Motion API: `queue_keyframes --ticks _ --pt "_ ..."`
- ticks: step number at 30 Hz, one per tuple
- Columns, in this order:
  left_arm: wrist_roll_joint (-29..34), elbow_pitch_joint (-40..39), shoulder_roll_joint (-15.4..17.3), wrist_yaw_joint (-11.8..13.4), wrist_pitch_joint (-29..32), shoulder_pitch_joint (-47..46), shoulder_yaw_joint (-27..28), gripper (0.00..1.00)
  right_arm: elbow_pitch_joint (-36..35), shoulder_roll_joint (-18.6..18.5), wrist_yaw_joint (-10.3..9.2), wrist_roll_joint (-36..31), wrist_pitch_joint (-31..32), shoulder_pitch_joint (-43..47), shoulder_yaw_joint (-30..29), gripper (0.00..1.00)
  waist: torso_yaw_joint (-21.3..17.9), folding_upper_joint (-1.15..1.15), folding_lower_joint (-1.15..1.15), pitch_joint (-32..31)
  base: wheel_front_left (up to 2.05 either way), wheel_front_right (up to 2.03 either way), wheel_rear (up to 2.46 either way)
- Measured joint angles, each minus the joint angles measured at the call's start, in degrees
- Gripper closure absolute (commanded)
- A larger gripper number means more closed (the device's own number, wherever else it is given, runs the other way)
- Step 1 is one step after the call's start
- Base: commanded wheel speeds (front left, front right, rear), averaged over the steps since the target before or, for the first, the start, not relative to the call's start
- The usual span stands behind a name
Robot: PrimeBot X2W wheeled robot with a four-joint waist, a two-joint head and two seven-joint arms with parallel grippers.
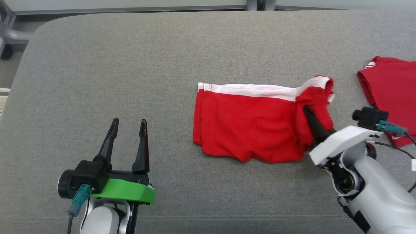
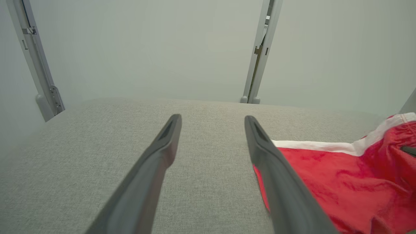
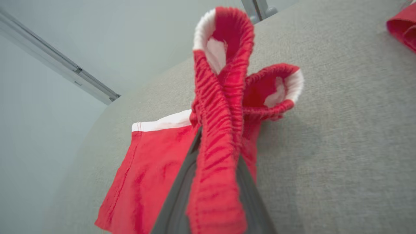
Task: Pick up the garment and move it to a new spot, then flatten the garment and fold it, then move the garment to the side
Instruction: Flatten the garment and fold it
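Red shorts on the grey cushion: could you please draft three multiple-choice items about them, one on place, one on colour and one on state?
1. Where do the red shorts lie relative to the left end effector?
A. To its right. B. To its left. C. Between its fingers.
2. What colour is the strip along the shorts' far edge?
A. Blue. B. Black. C. White.
3. What is the right end effector doing?
A. Hanging open over bare cushion. B. Shut on the shorts' gathered waistband. C. Holding a bottle.

Answers: 1 A, the head view shows the shorts on the grey cushion to the right of the open left fingers. 2 C, the strip on that edge is plainly white. 3 B, the right wrist view shows the elastic pinched between its fingers.
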Motion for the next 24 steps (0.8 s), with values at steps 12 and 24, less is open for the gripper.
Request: queue_keyframes --ticks 12,24 --pt "0.56 0.88 -0.65 -1.04 0.00 -0.47 -1.29 0.00 -3.53 9.72 -0.01 -4.11 4.93 -6.00 10.04 1.00 1.43 0.00 0.00 -0.28 0.00 0.00 0.00" --pt "0.73 1.24 -1.44 -1.46 0.00 -0.78 -2.09 0.00 13.66 15.68 -0.01 -3.32 0.27 -13.56 14.28 0.00 6.00 0.00 0.00 0.57 0.00 0.00 0.00"
